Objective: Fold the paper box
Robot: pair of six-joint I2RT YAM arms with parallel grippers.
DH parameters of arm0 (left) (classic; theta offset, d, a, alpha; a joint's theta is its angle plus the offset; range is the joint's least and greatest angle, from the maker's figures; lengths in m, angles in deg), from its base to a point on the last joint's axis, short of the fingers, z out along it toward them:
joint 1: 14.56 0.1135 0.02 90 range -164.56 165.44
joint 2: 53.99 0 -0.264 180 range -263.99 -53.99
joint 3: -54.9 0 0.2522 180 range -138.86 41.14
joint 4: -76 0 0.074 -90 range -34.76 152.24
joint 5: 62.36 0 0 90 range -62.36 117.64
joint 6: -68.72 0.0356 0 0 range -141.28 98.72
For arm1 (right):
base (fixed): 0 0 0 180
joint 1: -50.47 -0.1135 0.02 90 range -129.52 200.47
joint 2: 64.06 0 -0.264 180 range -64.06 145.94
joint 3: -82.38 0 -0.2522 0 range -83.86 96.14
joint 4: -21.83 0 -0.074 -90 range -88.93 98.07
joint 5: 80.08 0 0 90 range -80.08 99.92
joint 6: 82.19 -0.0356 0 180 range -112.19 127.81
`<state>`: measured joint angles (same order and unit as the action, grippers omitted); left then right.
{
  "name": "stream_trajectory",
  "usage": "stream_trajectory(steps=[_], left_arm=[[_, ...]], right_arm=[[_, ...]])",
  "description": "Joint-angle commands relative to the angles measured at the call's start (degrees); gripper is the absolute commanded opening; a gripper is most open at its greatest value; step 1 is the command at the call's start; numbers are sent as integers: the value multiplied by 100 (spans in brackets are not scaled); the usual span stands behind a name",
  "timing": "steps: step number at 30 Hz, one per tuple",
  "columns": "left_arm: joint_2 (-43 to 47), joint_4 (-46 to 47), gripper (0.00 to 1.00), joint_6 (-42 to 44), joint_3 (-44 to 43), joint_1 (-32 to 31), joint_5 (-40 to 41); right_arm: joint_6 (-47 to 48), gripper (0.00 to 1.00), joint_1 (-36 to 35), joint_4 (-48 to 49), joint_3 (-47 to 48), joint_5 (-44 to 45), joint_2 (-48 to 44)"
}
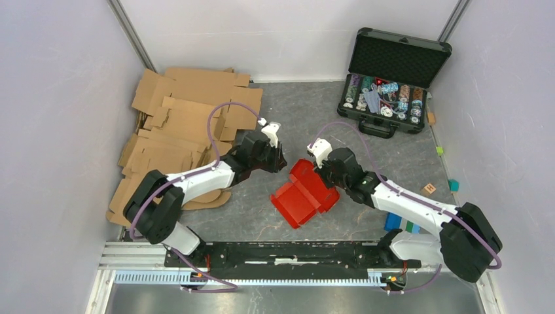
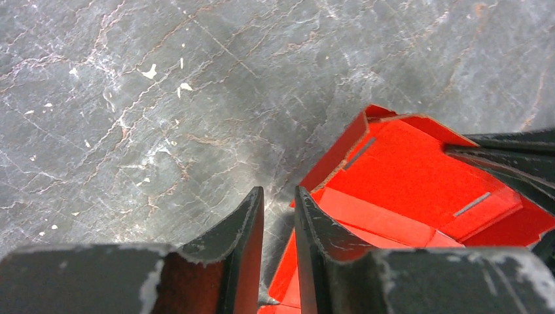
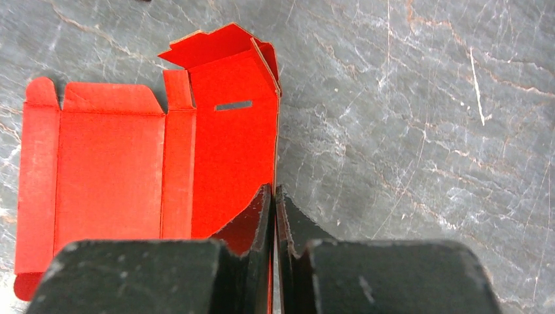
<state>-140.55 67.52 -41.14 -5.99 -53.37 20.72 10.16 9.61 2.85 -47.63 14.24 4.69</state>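
Note:
The paper box (image 1: pixel 300 197) is a bright red, partly folded sheet in the middle of the table, with one side wall raised. My right gripper (image 1: pixel 325 175) is shut on the box's raised right edge. In the right wrist view the thin red wall runs between the closed jaws (image 3: pixel 273 188), and the flat panels (image 3: pixel 111 170) lie to the left. My left gripper (image 1: pixel 279 161) hovers at the box's far left corner. In the left wrist view it (image 2: pixel 278 191) stands narrowly open and empty, with the red box (image 2: pixel 419 170) just right of it.
Brown corrugated cardboard sheets (image 1: pixel 183 131) are piled at the back left. An open black case of poker chips (image 1: pixel 389 85) stands at the back right. Small coloured blocks (image 1: pixel 429 189) lie along the right side, with a blue one (image 1: pixel 393 221) near the right arm.

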Motion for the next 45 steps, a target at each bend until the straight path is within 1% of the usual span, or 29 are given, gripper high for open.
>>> stream_trajectory(steps=[1, 5, 9, 12, 15, 16, 17, 22, 23, 26, 31, 33, 37, 38, 42, 45], left_arm=[[-241, -325, 32, -106, -368, 43, 159], [-546, -613, 32, -28, -617, 57, -52], [-663, -873, 28, -10, -709, 56, 166], [-774, -961, 22, -3, -764, 57, 169], [-1022, -1130, 10, -9, -929, 57, 72], [-1097, -1173, 4, -4, -984, 53, 23], [-1195, -1194, 2, -9, -1027, 57, -40], [-1470, -1164, 2, -35, -1122, 49, -415], [-1541, -1128, 3, -36, -1144, 49, -610], [-1596, -1064, 7, -76, -1145, 48, -828], [-1501, -975, 15, -101, -1093, 57, -889], [-1365, -867, 22, -105, -1000, 55, -864], [-948, -338, 44, -91, -606, 57, -954], [-857, -234, 46, -80, -536, 57, -982], [-722, -93, 52, -35, -427, 57, -1017], [-829, -125, 53, -26, -495, 57, -1091]], right_arm=[[-79, 9, -119, 275, -133, 460, -210], [-85, 9, -176, 205, -75, 576, -265], [-156, 10, -194, 65, 18, 876, -241], [-226, 9, -194, -114, 138, 1163, -136], [-413, 9, -196, -121, 133, 1264, -107], [-441, 8, -200, -112, 114, 1291, -110], [-461, 8, -197, -99, 100, 1317, -124], [-487, 7, -219, 111, -107, 1447, -242], [-410, 8, -253, 205, -189, 1517, -266], [-349, 7, -314, 361, -284, 1553, -291], [-312, 7, -397, 624, -412, 1494, -369], [-317, 7, -396, 656, -419, 1434, -384], [-366, 8, -396, 661, -423, 1365, -363], [-381, 8, -396, 656, -431, 1363, -354], [-439, 9, -396, 687, -498, 1353, -282], [-531, 9, -396, 769, -558, 1234, -207]])
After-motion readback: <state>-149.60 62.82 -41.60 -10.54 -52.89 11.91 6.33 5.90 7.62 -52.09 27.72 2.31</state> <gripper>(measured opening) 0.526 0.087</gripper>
